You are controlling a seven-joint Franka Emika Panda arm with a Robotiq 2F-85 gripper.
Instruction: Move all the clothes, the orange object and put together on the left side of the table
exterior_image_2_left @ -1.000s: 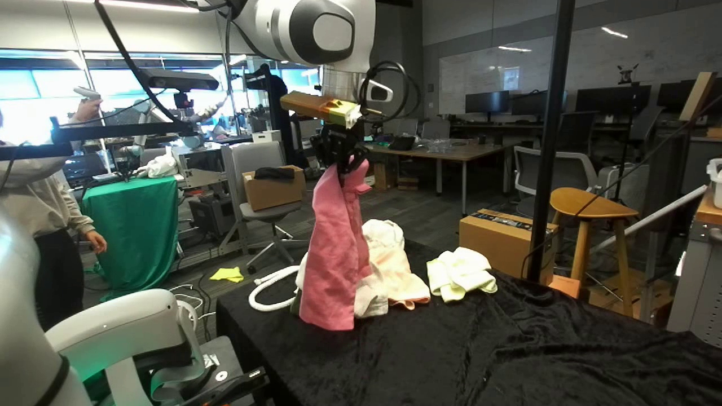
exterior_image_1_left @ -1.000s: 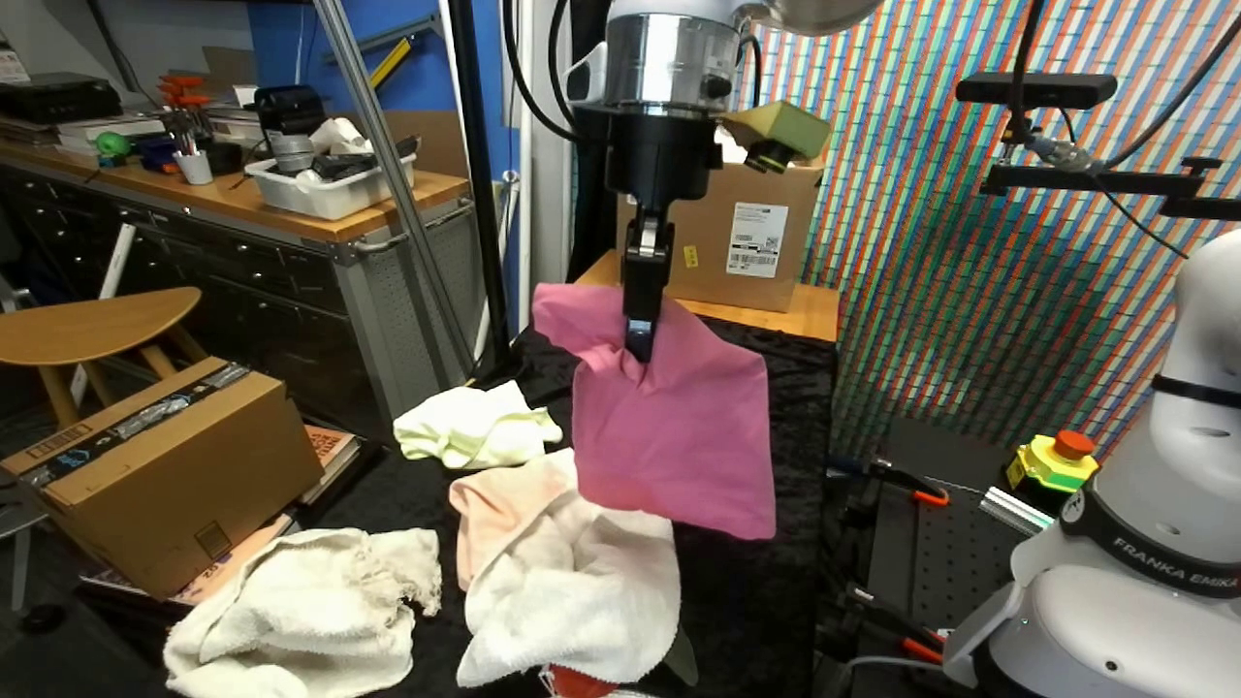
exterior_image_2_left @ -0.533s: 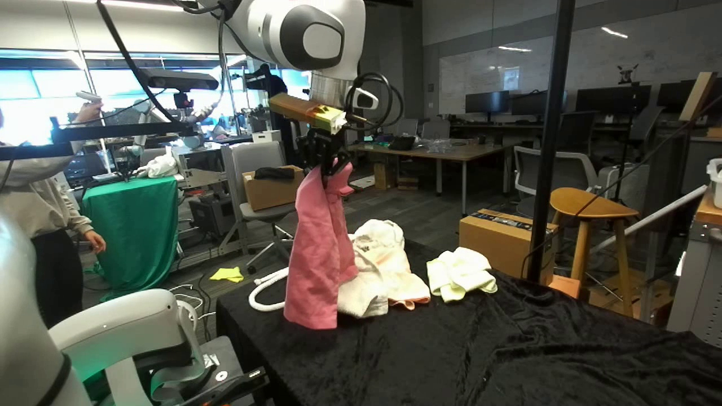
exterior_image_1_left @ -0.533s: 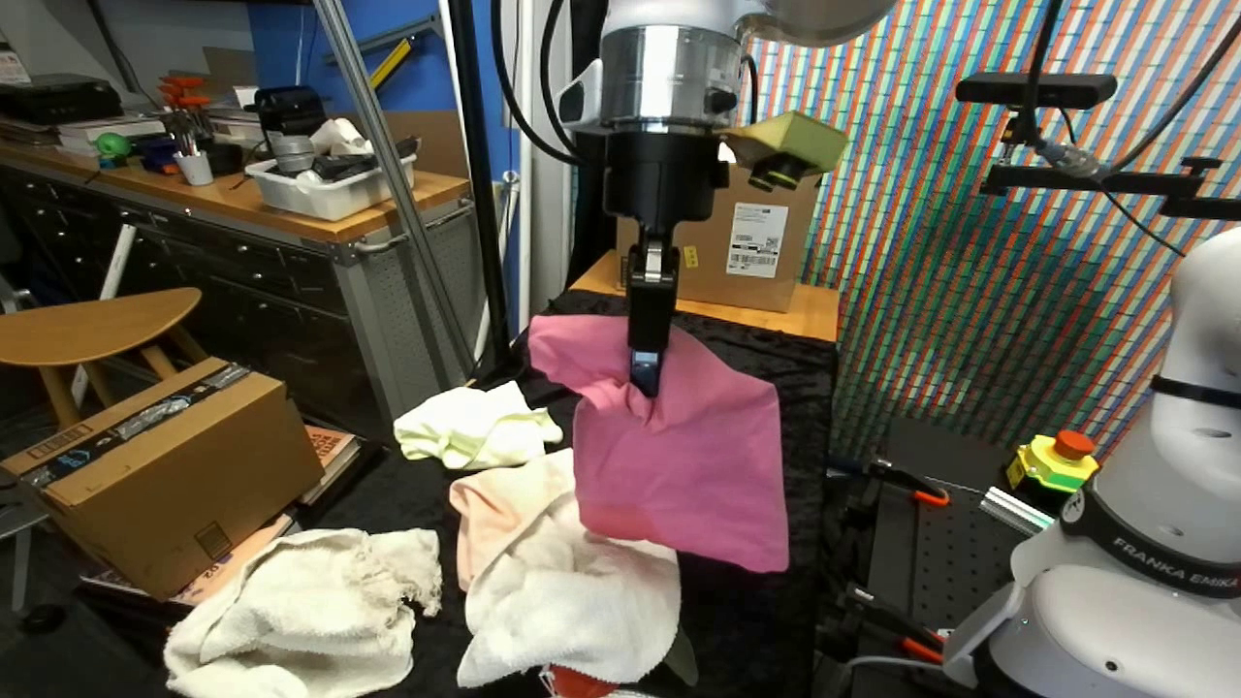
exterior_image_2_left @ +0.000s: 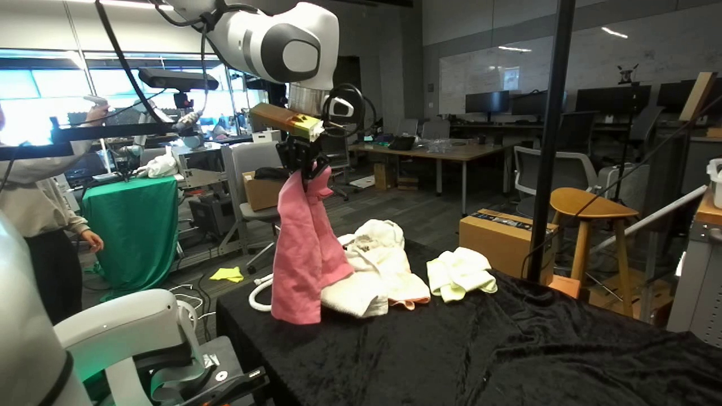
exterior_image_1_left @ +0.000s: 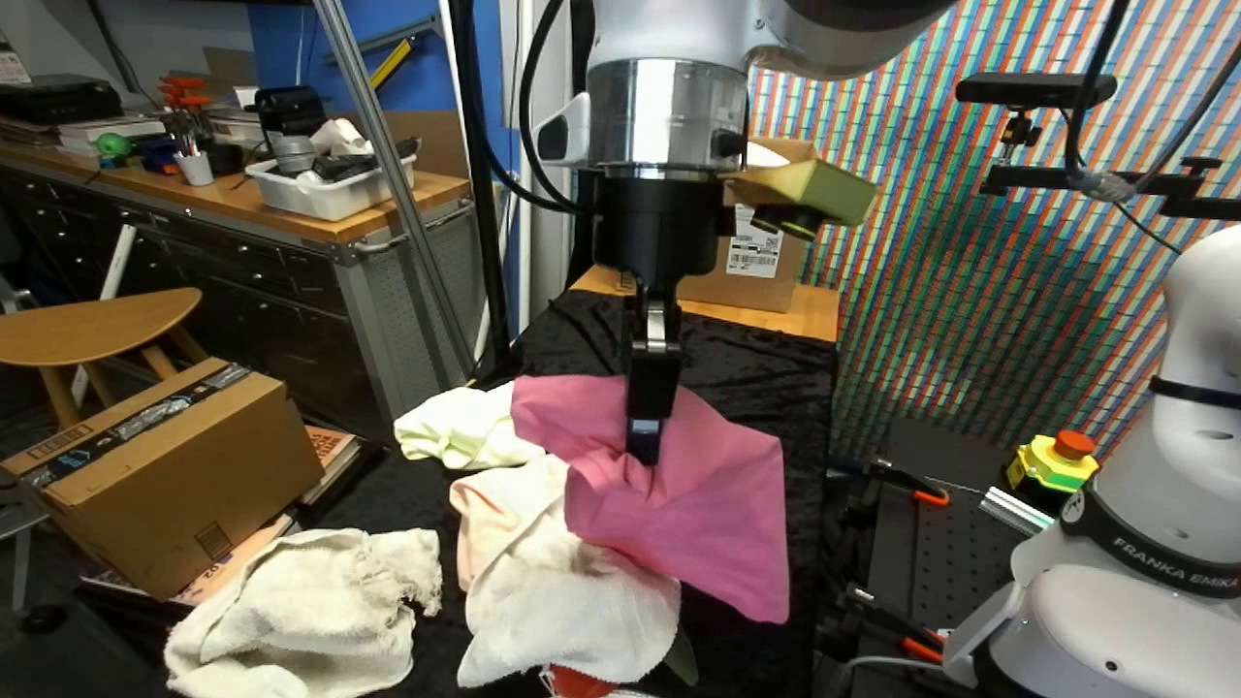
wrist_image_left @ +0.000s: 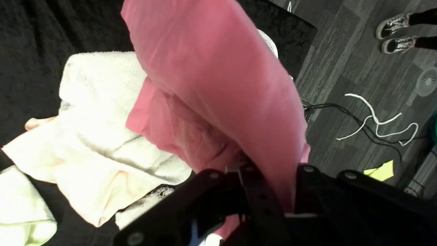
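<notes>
Pink cloth (exterior_image_2_left: 299, 254) | hangs clamped mid-fabric in gripper (exterior_image_1_left: 644, 444), hence with free edges | dangles near white towel (exterior_image_1_left: 582, 611), perhaps touching | presumably held thus for laying alongside it

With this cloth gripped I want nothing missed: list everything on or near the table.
table: 1, black, centre
pink cloth: 1, pink, in jaws
white towel: 1, white, on table
peach cloth: 1, peach, overlapping white towel
yellowish cloth: 1, pale yellow, on table
frayed towel: 1, cream, on table
orange object: 1, orange, by white towel
tube: 1, white, table's edge
taped box: 1, brown, beside table
labelled box: 1, brown, background
stool: 1, tan, off table
button: 1, red on yellow, off table
person: 1, pale top, nearby
arm: 1, white, above table
jaws: 1 pair, black, shut on pink cloth
</notes>
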